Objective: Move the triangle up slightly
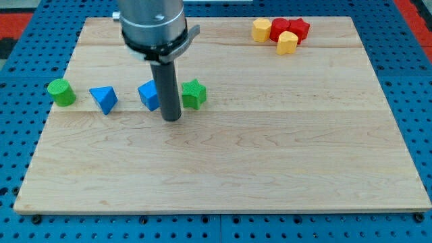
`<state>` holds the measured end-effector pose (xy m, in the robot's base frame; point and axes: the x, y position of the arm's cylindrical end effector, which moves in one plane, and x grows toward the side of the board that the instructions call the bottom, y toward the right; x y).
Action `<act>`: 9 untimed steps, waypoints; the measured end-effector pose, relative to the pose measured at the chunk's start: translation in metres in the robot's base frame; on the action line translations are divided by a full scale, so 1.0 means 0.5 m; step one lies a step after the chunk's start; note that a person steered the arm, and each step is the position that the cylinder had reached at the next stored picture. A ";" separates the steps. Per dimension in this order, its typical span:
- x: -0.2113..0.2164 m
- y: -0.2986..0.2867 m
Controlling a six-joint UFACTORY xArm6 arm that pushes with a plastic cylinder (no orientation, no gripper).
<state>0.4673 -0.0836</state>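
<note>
A blue triangle block (103,98) lies at the view's left on the wooden board (270,155). My tip (173,119) rests on the board well to the triangle's right. It sits just below and between a blue cube (148,95) and a green star block (194,94). The rod partly hides the blue cube's right side. A green cylinder (61,92) stands left of the triangle.
At the view's top right sits a cluster: a yellow block (262,30), a red block (279,28), another red block (299,28) and a yellow block (287,42). Blue pegboard surrounds the board.
</note>
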 end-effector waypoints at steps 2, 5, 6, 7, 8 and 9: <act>-0.017 -0.046; -0.016 -0.245; -0.059 -0.243; -0.065 -0.228; -0.072 -0.227; 0.004 -0.210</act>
<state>0.4691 -0.1888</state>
